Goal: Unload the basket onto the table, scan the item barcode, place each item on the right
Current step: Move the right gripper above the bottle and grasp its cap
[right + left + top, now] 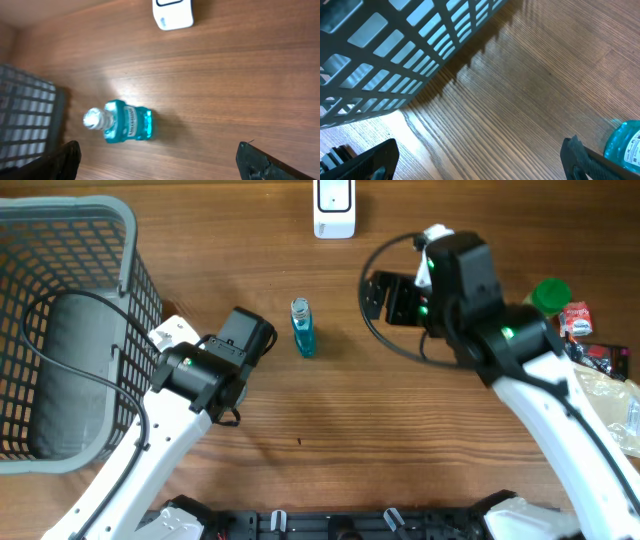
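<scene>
The item, a small blue bottle [302,328] with a clear cap, stands upright on the wooden table. In the right wrist view the bottle [125,124] stands just ahead of my right gripper [157,162], which is open and empty. A white scanner [334,208] stands at the table's back edge; the right wrist view shows the scanner [173,12] at the top. My left gripper [480,162] is open over bare wood, with the bottle [625,147] beyond its right finger. From overhead, the left gripper [258,338] is left of the bottle and the right gripper [375,292] is to its upper right.
A grey mesh basket [60,240] fills the left side, close behind the left arm, and its wall [395,50] shows in the left wrist view. At the right edge lie a green lid [550,293], a red packet [577,318] and a clear plastic bag [615,400].
</scene>
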